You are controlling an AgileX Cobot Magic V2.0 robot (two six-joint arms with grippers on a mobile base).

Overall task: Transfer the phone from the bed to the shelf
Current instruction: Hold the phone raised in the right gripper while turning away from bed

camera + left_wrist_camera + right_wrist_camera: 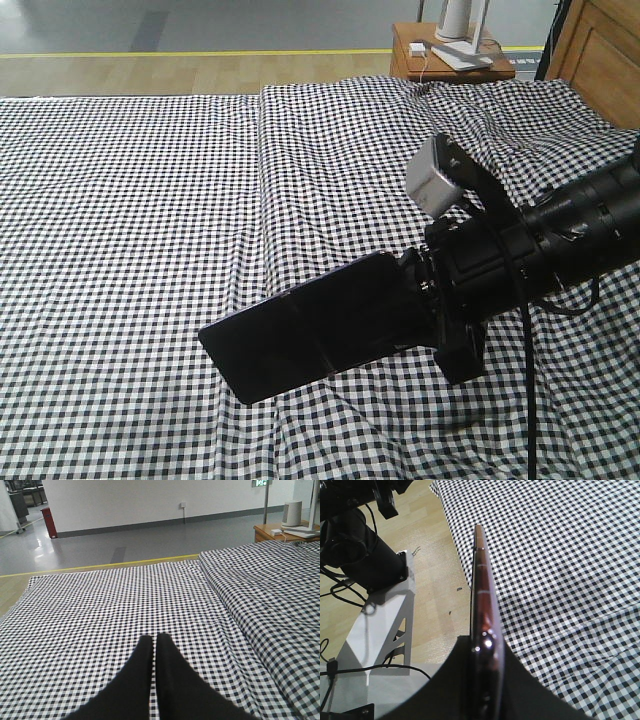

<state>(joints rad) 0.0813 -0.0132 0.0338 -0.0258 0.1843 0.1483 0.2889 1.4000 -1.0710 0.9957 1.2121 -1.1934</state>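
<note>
Closest in, at lower centre, the phone juts out flat, clamped at one end by the right tool and held clear of the bed, seemingly so its free end can lead onto the shelf; left tool pinched together.

A wooden table bearing white items is seen upper right. A yellow line is painted along the floor.

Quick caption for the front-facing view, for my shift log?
The right gripper holds the phone by one end, clear above the gingham-covered bed.
</note>
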